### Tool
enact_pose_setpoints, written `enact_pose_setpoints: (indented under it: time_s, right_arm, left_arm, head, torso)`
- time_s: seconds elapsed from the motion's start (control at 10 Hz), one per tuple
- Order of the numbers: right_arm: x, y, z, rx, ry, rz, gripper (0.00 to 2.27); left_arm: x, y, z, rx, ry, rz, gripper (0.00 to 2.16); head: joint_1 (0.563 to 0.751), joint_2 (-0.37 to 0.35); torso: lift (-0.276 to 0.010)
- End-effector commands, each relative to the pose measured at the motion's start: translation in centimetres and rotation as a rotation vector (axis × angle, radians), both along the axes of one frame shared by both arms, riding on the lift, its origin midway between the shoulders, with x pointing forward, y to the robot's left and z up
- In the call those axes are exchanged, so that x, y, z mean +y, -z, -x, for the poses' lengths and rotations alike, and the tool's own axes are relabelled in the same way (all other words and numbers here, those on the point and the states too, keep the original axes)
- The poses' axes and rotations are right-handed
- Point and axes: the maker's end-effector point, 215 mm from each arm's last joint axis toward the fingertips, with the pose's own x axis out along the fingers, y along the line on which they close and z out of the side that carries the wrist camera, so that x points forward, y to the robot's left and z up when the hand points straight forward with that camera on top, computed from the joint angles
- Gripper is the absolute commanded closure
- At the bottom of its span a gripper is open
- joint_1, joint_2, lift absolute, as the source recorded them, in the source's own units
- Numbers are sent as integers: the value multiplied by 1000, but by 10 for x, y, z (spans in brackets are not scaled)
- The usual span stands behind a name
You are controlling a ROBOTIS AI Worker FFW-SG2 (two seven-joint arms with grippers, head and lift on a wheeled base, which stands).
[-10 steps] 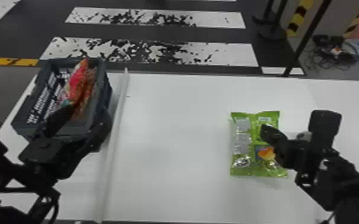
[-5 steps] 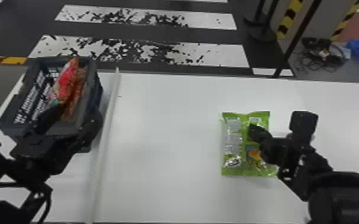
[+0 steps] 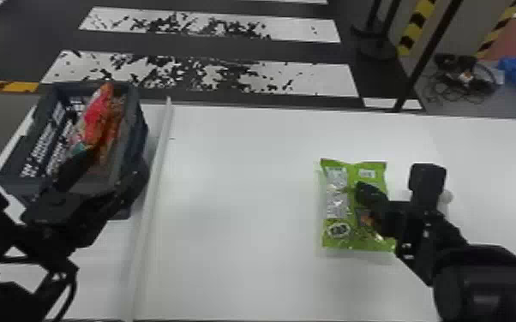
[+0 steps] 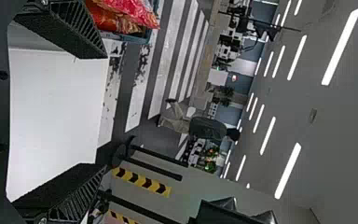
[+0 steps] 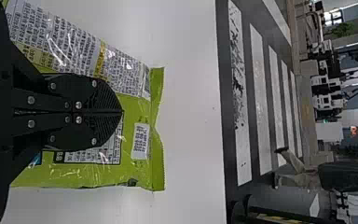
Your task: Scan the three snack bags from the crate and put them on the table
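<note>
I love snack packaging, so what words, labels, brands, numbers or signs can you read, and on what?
No text can be read.
Long pale panel on the shiny green snack bag: rows of print, too small.
Small white label on that bag: characters too blurred.
Black-framed box on that bag: too small, partly behind the black right gripper.
Red and orange packaging in the dark plastic crate: no legible lettering.

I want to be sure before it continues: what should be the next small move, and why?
Probably the right tool should open: its fingers are shut at the green bag, and that bag already lies on the table.
</note>
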Motion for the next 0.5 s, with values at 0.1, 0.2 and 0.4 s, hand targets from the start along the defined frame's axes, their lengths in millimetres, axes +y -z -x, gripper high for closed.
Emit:
enact_pose_setpoints:
  time_s: [0.1,0.2,0.4]
  right_arm:
    - [3,7,5,16,-8,3,2246]
    - [-1,-7,8,-1,-3,-2,2246]
    - [-10,-45,26,-3,11,-44,1892]
  left_arm:
    - [0,-1,0,-2,1,1,36]
    - [0,-4,-1,-8,1,1,36]
    - [-5,-8,0,-16,8,4,36]
  head:
    - [695,-55]
    - [695,-54]
    - [695,-58]
  torso:
    - [-94]
    - [-94]
    - [-94]
